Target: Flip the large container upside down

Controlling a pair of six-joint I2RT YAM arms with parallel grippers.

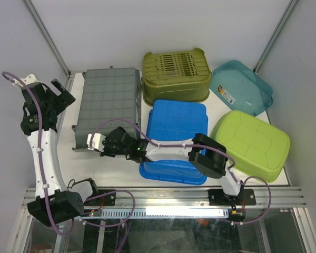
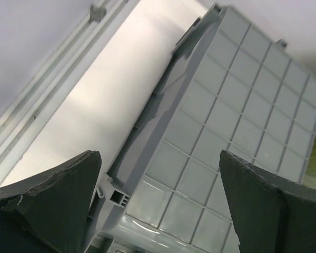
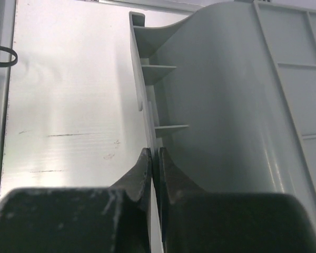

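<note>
Grey large container (image 1: 108, 105) bottom-up on table (image 1: 111, 171), grid base up | my right fingers (image 3: 139, 179) clenched on its rim | my left fingers (image 2: 52, 195) released, off it

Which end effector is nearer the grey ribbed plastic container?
Right. The right end effector pinches the grey ribbed plastic container at its near rim; the left end effector hangs open off its left side, apart.

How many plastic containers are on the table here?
5: grey crate at left, olive basket at back centre, teal tub back right, blue bin centre, lime tub front right. Nested ones could be hidden.
</note>
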